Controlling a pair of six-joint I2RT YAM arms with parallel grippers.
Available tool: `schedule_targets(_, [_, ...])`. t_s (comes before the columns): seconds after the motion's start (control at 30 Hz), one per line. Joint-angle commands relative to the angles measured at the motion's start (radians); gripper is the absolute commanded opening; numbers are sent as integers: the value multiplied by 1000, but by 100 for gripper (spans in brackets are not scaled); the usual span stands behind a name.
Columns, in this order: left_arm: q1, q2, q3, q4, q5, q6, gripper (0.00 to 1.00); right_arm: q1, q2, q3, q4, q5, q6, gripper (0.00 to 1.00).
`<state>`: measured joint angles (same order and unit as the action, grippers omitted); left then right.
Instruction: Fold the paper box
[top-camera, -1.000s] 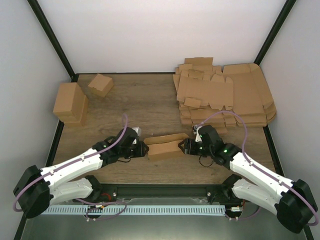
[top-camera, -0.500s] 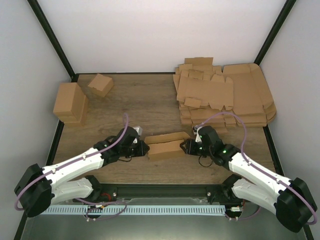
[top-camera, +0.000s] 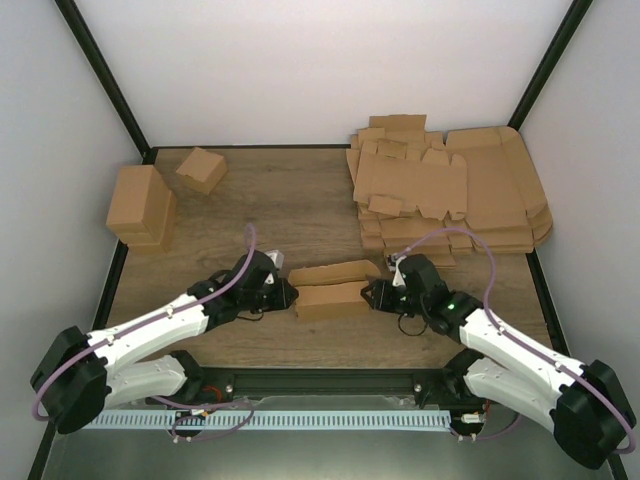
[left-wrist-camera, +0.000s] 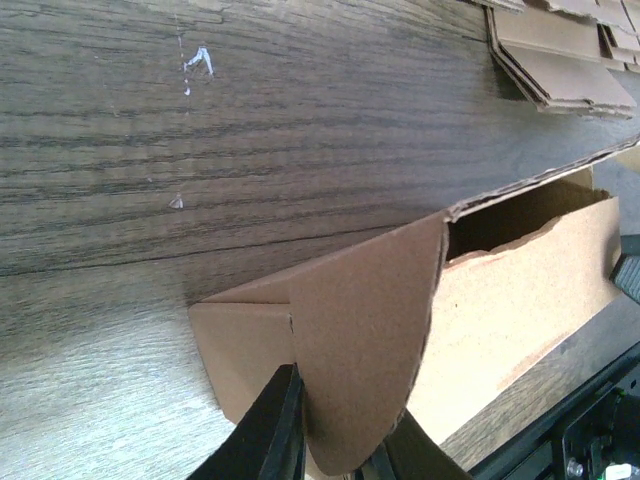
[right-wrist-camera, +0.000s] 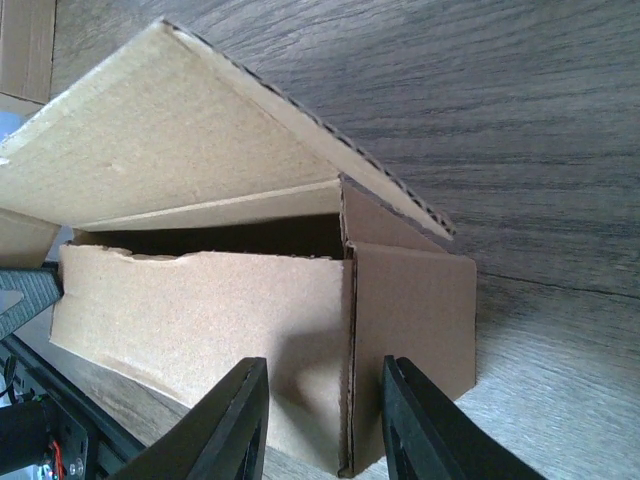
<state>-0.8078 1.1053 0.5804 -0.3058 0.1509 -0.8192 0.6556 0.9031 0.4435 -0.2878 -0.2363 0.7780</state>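
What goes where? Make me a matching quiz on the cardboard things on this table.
Things:
1. half-folded box
2. flat sheets
3. cube box

Places:
A. back left corner
B. front middle
C. back right, piled up

Pairs: 1-B, 2-C, 3-A

I am seeing open table (top-camera: 300, 200) beyond the paper box (top-camera: 333, 288); cardboard stack (top-camera: 470, 200) is blocking far right, brown boxes (top-camera: 140, 205) far left.
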Motion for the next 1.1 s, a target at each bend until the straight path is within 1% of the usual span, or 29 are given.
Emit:
schedule_targets(0.0, [-1,41,-29,-16,26,10,11,15,-20,-8,28,-115,28,34])
schedule_targets(0.2, [2,45,-14,-25,11,31,11,15,-24,-23,63,-131,38,35])
schedule_targets(0.33, [6,57,14,-38,-4,70,11,21,-41,-31,81,-140,59,35])
schedule_targets(0.53, [38,65,42,-70,-36,115,13,32,-74,-36,72,-131,69,36])
schedule_targets(0.63, [40,54,49,-84,-46,117,23,33,-89,-37,52,-111,61,41])
schedule_targets(0.7, [40,44,53,-95,-46,117,32,33,-97,-35,39,-94,54,43])
schedule_targets(0.77, [40,37,59,-116,-50,117,40,33,-106,-27,23,-77,46,44])
schedule_targets(0.87, [39,24,73,-155,-62,117,46,33,-113,-11,0,-50,32,49])
schedule_targets(1.07, [40,-3,100,-231,-86,117,56,33,-117,30,-72,-5,-16,56])
